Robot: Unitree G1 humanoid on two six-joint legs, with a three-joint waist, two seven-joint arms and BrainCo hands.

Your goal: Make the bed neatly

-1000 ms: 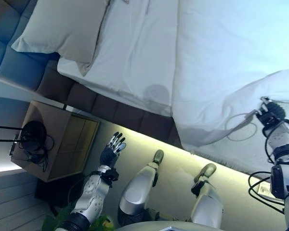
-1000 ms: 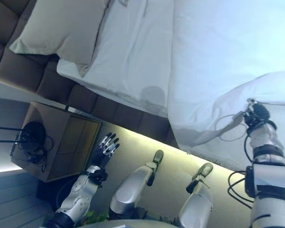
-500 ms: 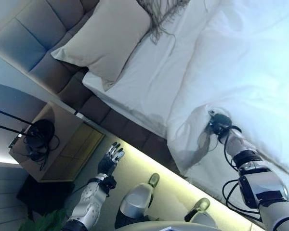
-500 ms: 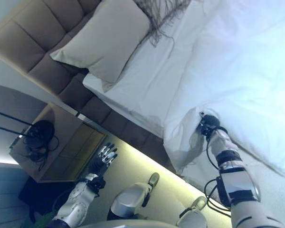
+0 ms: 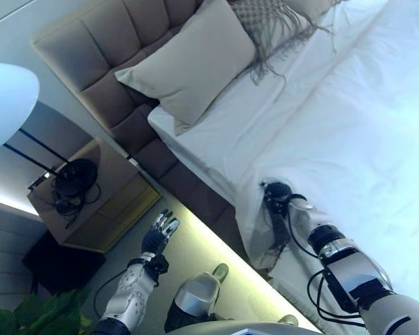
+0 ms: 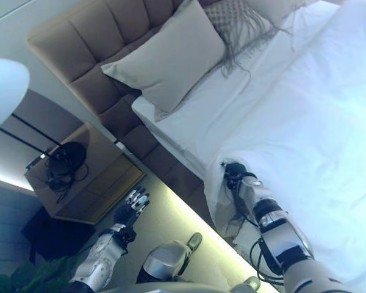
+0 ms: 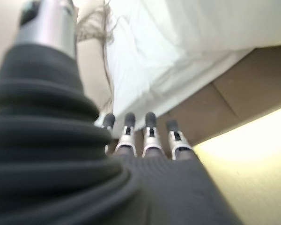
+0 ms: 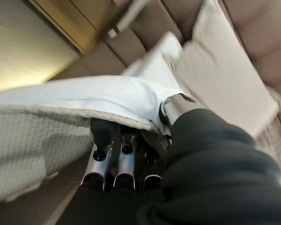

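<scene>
A white duvet point(image 5: 363, 132) covers the bed, its near corner hanging over the bed's side. My right hand point(image 5: 277, 195) is shut on that corner's edge, fingers and thumb curled round the white cloth point(image 8: 107, 101). A beige pillow point(image 5: 192, 66) leans on the brown padded headboard point(image 5: 105, 42), with a fringed throw point(image 5: 272, 21) beside it. The white sheet point(image 5: 216, 132) shows between pillow and duvet. My left hand point(image 5: 158, 234) is open, fingers straight, over the floor beside the bed, holding nothing; its wrist view shows straight fingers point(image 7: 147, 133).
A wooden nightstand point(image 5: 101, 199) stands beside the headboard with black headphones point(image 5: 73, 185) on it. A white lamp shade point(image 5: 7, 101) is at the left edge. A green plant point(image 5: 35, 317) is at the bottom left. A lit strip runs under the bed frame point(image 5: 202, 202).
The camera has swung toward the headboard. My right hand has drawn the duvet corner up the bed toward the pillow, still holding it. The left hand stays open by the floor.
</scene>
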